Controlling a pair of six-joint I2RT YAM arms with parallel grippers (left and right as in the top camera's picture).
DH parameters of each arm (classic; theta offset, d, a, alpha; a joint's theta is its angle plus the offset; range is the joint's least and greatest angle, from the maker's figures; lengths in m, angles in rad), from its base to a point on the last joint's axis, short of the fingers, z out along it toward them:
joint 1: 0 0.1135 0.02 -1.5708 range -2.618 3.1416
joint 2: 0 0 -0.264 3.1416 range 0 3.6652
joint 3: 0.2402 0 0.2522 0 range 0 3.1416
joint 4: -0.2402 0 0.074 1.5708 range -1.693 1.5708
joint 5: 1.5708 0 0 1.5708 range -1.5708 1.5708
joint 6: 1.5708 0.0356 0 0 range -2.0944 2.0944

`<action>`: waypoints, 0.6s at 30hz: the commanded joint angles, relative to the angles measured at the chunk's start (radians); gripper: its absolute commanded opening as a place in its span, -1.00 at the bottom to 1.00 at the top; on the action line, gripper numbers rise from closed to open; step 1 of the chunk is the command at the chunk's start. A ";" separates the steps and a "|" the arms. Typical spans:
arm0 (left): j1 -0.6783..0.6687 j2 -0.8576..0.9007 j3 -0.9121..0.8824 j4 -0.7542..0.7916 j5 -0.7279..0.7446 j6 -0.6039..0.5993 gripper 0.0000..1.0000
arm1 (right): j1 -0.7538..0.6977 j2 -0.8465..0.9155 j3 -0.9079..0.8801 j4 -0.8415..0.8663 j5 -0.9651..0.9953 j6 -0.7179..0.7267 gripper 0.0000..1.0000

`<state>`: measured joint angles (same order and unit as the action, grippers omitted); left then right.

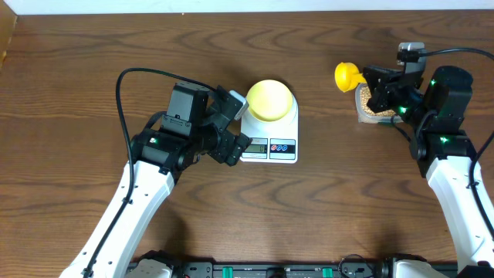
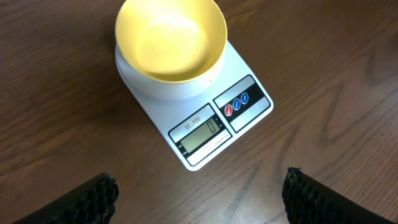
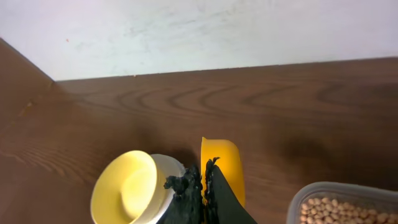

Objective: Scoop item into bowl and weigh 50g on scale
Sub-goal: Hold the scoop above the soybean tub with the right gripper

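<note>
The bowl (image 1: 269, 100) sits on the scale (image 1: 270, 139), well left of the tub (image 1: 372, 112) of beans (image 3: 329, 210).

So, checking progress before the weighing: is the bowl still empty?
Empty. The bowl on the scale shows only bare yellow inside, no beans.

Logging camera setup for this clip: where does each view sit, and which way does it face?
Overhead: above the table, looking straight down; both arms, the scale and the bean tub show.
Left wrist: above the table, looking down at the empty bowl on the scale; two open fingertips show.
Right wrist: low, facing the wall across the table; the shut right end effector holds the yellow scoop.
All three share the bowl.
</note>
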<state>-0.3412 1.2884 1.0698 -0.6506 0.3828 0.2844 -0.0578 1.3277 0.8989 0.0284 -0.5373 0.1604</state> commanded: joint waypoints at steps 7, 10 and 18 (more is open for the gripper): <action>0.003 -0.017 -0.006 -0.004 -0.010 -0.013 0.73 | -0.006 -0.015 0.023 -0.015 -0.005 0.018 -0.98; 0.003 -0.016 -0.006 0.002 -0.010 -0.013 0.74 | -0.006 -0.015 0.023 -0.031 -0.015 0.018 -0.98; 0.003 -0.014 -0.006 0.007 -0.067 0.037 0.74 | -0.006 -0.015 0.023 0.009 -0.026 0.018 -0.98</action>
<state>-0.3412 1.2884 1.0698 -0.6460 0.3576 0.2939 -0.0578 1.3277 0.8993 0.0235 -0.5499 0.1722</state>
